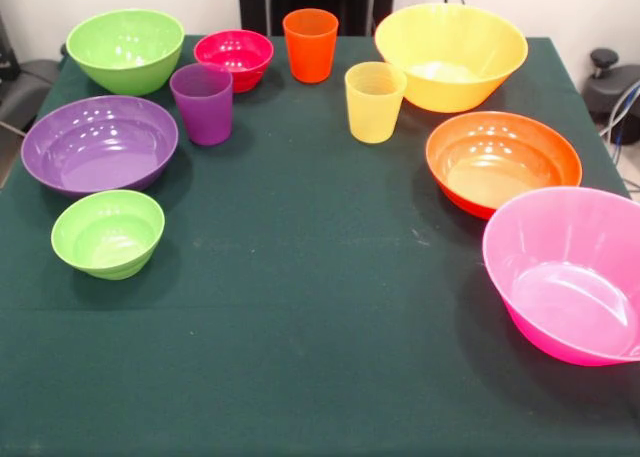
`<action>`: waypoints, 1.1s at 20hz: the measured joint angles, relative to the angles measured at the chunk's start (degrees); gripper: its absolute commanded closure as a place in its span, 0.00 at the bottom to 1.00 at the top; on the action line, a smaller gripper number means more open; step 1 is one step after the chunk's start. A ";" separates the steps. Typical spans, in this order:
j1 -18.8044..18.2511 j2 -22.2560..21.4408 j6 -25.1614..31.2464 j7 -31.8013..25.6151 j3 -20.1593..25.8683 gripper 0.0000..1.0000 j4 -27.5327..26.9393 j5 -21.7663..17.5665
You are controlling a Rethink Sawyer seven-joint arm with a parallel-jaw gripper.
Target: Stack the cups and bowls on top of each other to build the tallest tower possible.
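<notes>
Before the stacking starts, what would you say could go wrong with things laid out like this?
1. The pink bowl sits at the table's edge, partly out of frame; a nudge might push it off.
2. The purple cup stands close to the red bowl and purple bowl, so a grasp there could bump either.
3. Nothing is stacked yet; cups placed low would likely make a wobbly tower.

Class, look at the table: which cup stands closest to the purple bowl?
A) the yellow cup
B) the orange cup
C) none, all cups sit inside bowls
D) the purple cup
D: the purple cup stands upright just beside the purple bowl's rim, nearer than either other cup.
</notes>
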 measured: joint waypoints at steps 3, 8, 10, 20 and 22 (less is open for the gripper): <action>-0.69 3.55 -4.33 0.00 0.02 0.00 -0.07 0.02; -1.44 9.23 -9.16 0.00 0.33 0.00 -0.37 0.05; -1.90 11.98 -11.10 0.00 0.56 0.00 -0.64 0.06; -3.02 21.99 -15.65 0.00 1.22 0.00 -3.07 -0.84; -3.11 23.07 -15.63 0.00 1.26 0.00 -3.40 -0.88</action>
